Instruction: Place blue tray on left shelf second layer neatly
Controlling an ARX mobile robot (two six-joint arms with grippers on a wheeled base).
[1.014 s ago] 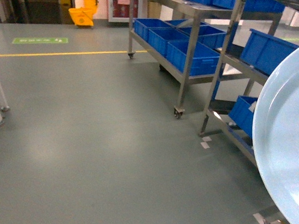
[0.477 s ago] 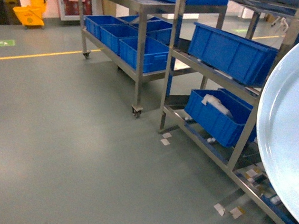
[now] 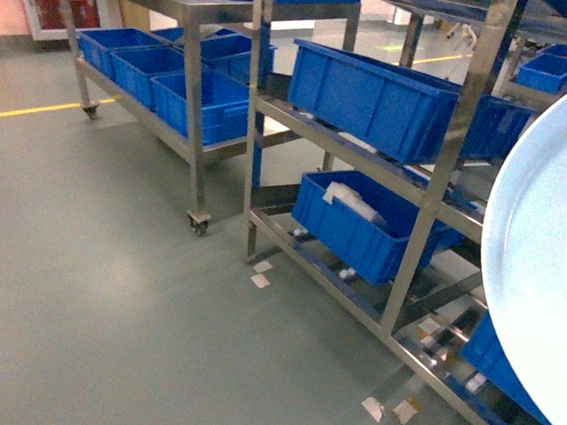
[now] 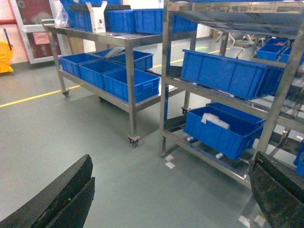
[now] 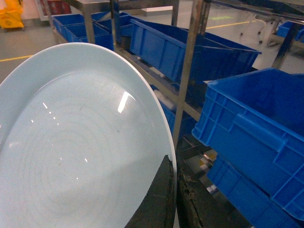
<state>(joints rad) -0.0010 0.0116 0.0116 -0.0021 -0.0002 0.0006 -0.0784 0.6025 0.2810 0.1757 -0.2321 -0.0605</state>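
The right hand (image 5: 172,199) pinches the blue tray (image 5: 76,142) by its rim edge; the left hand (image 4: 166,199) gapes wide, holding nothing.

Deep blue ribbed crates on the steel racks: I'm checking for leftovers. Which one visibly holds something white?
The deep blue ribbed crate on the near steel rack's lowest tier; a white bundle lies inside. Others show no contents.

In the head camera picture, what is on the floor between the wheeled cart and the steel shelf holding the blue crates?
Only bare grey floor shows between the cart and the shelf; two pale scraps lie in front.
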